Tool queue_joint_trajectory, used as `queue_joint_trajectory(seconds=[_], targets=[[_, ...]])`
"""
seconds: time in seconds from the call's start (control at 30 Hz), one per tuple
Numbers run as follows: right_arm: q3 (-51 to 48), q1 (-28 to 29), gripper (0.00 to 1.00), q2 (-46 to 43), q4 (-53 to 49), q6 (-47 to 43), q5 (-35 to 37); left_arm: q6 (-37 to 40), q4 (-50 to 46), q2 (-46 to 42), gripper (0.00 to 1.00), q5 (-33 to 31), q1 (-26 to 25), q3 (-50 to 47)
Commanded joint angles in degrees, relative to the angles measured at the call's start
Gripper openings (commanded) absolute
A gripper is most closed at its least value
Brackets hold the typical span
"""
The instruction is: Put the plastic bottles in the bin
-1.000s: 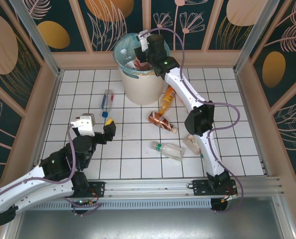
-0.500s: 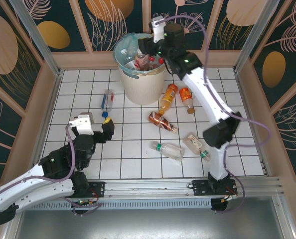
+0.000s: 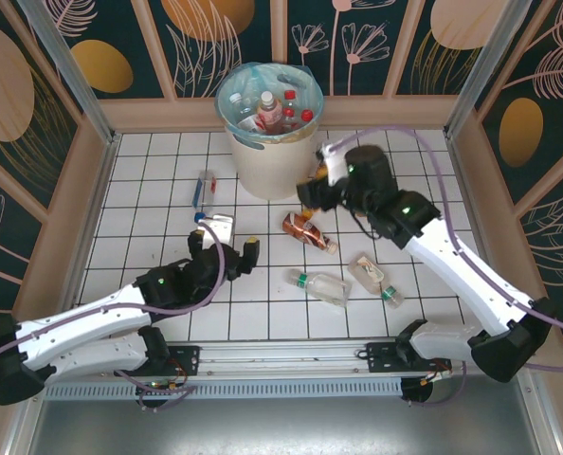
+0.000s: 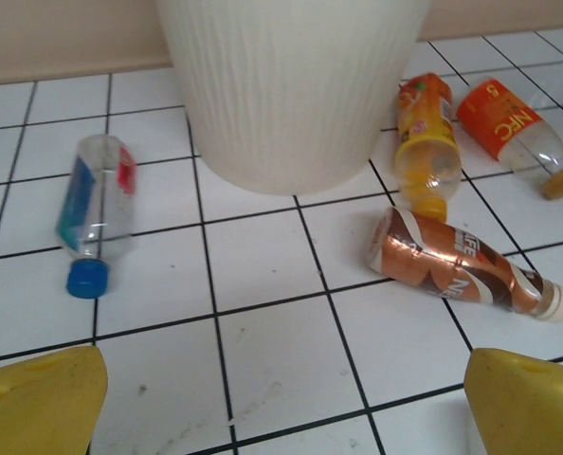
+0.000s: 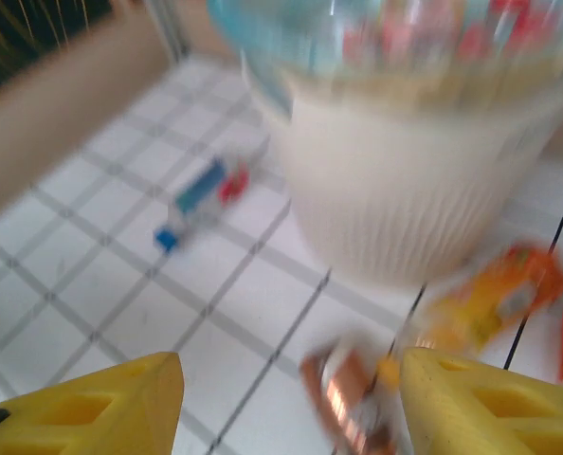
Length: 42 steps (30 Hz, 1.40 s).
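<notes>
the top view looks into the bin (image 3: 267, 171) at the far edge of the desk (image 3: 149, 161), with bottles (image 3: 274, 112) piled inside. the left wrist view catches orange bottles (image 4: 424, 133) lying beside its wall. the left end effector (image 3: 225, 248) and right end effector (image 5: 286, 408) both stand apart, empty.

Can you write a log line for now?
left tool: open, empty | right tool: open, empty | bin: bottles inside | brown bottle: on floor
</notes>
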Motion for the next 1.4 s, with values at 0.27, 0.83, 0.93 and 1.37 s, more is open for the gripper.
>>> queue_joint_trajectory(seconds=[0.27,0.83,0.93,1.37], targets=[[-11.7,10.8,0.66,5.6,-12.0,-0.2,2.8,-16.7,-0.3,0.1,0.98,4.6,-0.2,-5.9],[-10.6,18.3,0.72,23.8,-9.9,-7.0,9.2,-26.4,-8.8,-15.1,0.95,2.9,-0.1,-13.9],[-10.1,18.5,0.72,26.6,-9.5,-7.7,9.6,-26.6,-9.8,-15.4,0.95,3.0,-0.1,-13.9],[-5.3,18.5,0.55,34.7,-11.2,-8.5,9.2,-26.9,-10.5,-17.0,0.95,3.1,-0.2,-14.9]])
